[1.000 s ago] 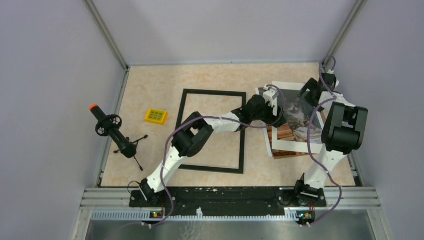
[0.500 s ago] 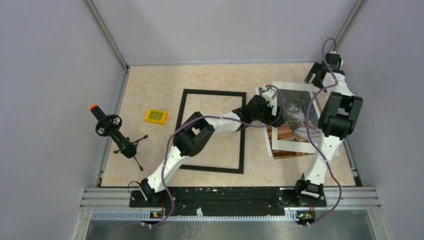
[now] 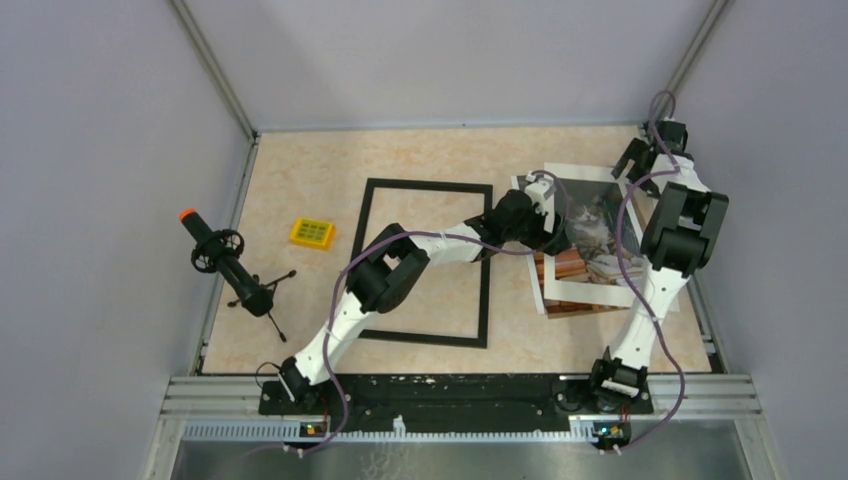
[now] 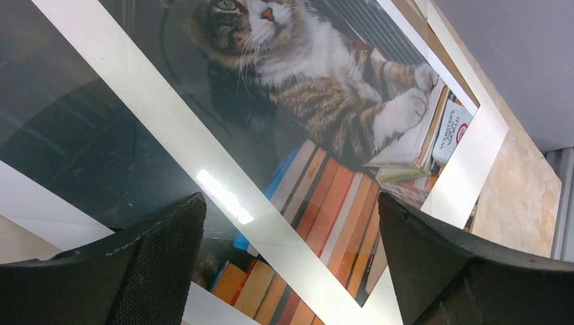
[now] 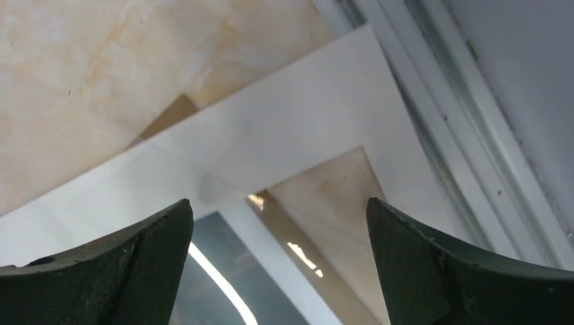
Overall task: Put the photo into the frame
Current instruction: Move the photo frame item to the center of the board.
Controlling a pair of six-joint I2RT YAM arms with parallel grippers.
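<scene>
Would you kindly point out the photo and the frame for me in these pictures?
the photo (image 4: 304,74): left wrist view, on the cat's chest.
the frame (image 3: 430,184): top external view, on its far bar.

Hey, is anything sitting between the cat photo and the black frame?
No loose object lies between the photo and the frame; only the left arm stretches above the frame's opening and right rail.

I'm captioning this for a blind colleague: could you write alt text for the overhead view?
A cat photo lies to the right of an empty black frame on a pale table. The left hand, reaching across the frame, is over the photo; the right hand is at the photo's far right corner.
</scene>
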